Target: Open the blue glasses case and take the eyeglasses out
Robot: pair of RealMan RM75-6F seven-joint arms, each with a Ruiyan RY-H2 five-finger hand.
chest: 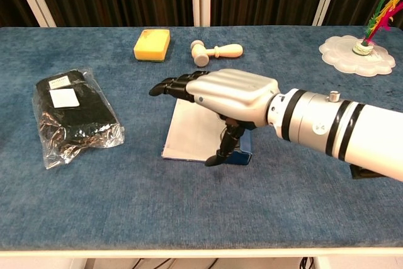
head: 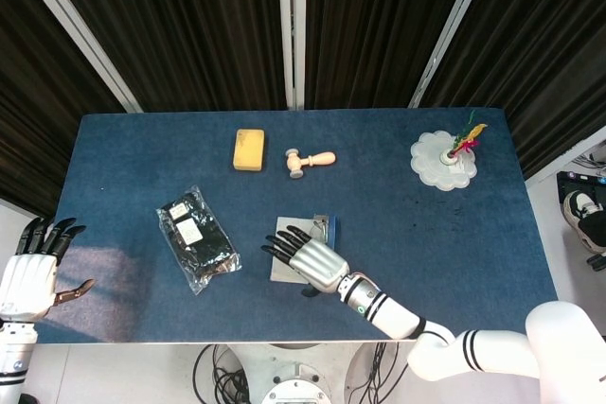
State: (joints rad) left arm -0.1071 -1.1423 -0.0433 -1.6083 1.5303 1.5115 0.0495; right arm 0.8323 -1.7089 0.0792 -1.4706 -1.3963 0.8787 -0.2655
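Hovering over the opened glasses case (head: pixel 320 231), the right hand (head: pixel 310 257) is spread flat, palm down, fingers extended toward the robot's left, thumb pointing down toward the case's near edge. It appears to hold nothing; whether the thumb touches the case cannot be told.

Item, glasses case: blue, lying open near the middle of the table (head: pixel 454 234), front half. Pale lid flap (chest: pixel 189 133) folded flat on the cloth, blue tray beside it on the side of the robot's right. Lid open, so the first part of the task looks done.

Item, eyeglasses (head: pixel 321 226): thin wire frame, only partly visible past the hand in the head view; apparently in the tray, not yet lifted out. The hand's position over the case does not show a reach for them.

Item, left hand (head: pixel 30 270): off the table's left edge, fingers apart and level, empty, parked clear of the work.

Other stock, all well apart from the case:
- black packet in clear plastic (chest: pixel 74 114), left side;
- yellow sponge (chest: pixel 152 43), far edge;
- small wooden mallet (chest: pixel 215 51), beside the sponge;
- white scalloped dish (chest: pixel 356 55) holding a coloured feather toy (chest: pixel 378 14), far right corner.
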